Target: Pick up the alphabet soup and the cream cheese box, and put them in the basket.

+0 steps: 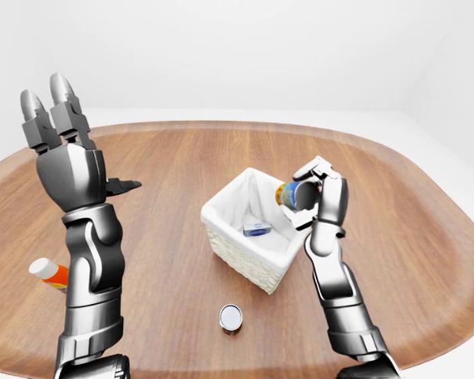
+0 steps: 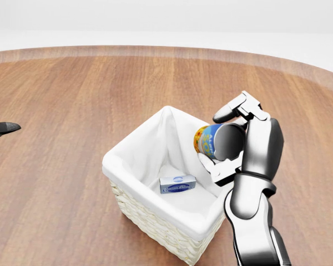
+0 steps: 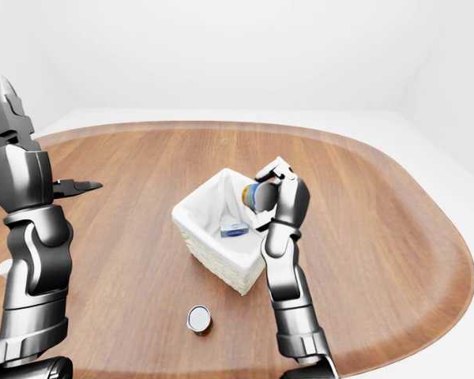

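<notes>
The right hand [image 2: 228, 145] is up at the end of a bent silver arm that rises from the bottom of the head view, forearm nearly vertical, wrist tipped toward the view's left. Its fingers [image 2: 233, 111] curl over the top and the thumb hooks underneath, so it's clamped round the alphabet soup [image 2: 211, 141] lying sideways in the grip. The left hand [image 1: 59, 134] is raised high on the left of the left-eye view, fingers pointing up and spread, thumb sticking out sideways, holding nothing.
</notes>
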You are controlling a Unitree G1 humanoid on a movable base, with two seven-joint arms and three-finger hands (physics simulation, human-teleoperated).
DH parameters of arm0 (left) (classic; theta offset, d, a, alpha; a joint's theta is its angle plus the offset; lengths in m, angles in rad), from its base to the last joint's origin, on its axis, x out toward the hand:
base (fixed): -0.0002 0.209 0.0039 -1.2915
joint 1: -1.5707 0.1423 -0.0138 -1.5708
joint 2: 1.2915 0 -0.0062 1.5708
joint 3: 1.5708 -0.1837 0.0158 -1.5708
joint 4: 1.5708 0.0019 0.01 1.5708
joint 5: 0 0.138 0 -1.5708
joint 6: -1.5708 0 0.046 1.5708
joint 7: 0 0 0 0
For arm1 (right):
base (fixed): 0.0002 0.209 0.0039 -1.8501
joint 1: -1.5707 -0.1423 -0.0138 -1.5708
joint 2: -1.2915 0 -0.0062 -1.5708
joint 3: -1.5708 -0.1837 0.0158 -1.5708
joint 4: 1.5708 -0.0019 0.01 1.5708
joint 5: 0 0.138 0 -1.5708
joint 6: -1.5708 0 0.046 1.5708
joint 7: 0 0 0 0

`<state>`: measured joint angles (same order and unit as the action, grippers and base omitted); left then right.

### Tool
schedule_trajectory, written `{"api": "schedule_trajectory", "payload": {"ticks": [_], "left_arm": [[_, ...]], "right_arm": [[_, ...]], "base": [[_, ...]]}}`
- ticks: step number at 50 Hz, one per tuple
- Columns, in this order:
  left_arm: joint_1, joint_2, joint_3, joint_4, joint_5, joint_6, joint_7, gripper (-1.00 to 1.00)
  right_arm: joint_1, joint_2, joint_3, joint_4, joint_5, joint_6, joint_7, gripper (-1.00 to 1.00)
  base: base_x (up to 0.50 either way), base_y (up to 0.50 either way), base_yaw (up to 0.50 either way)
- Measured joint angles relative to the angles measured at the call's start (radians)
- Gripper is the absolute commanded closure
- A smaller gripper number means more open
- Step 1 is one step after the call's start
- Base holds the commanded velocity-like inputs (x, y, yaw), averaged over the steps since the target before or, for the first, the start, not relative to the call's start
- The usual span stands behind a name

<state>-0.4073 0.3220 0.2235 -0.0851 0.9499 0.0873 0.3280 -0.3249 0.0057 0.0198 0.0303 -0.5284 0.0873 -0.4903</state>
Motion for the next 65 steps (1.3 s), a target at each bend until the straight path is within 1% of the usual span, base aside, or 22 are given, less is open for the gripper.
{"api": "schedule_trajectory", "payload": {"ticks": [16, 23, 31, 45, 57, 65], "left_arm": [[-0.002, 0.000, -0.001, 0.001, 0.004, 0.000, -0.002, -1.00], [-0.003, 0.000, 0.000, 0.006, 0.000, 0.000, 0.001, -1.00], [-0.003, 0.001, 0.000, 0.002, -0.002, 0.000, 0.000, -1.00], [-0.002, 0.000, 0.001, 0.001, -0.004, 0.000, -0.001, -1.00], [-0.001, 0.001, 0.001, 0.002, -0.006, 0.000, 0.000, -1.00], [-0.001, 0.001, 0.001, 0.001, -0.006, 0.000, -0.001, -1.00]], "right_arm": [[-0.140, 0.022, 0.039, 0.207, -0.105, 0.000, 0.036, 1.00], [-0.171, 0.032, 0.058, 0.220, -0.162, 0.000, 0.083, 1.00], [-0.189, 0.046, 0.084, 0.214, -0.267, 0.000, 0.134, 1.00], [-0.224, 0.054, 0.097, 0.270, -0.418, 0.000, 0.180, 1.00], [-0.248, 0.045, 0.088, 0.322, -0.454, 0.000, 0.184, 1.00], [-0.278, 0.036, 0.078, 0.423, -0.438, 0.000, 0.147, 1.00]], "base": [[0.00, 0.00, 0.00], [0.00, 0.00, 0.00], [0.00, 0.00, 0.00], [0.00, 0.00, 0.00], [0.00, 0.00, 0.00], [0.00, 0.00, 0.00]]}}
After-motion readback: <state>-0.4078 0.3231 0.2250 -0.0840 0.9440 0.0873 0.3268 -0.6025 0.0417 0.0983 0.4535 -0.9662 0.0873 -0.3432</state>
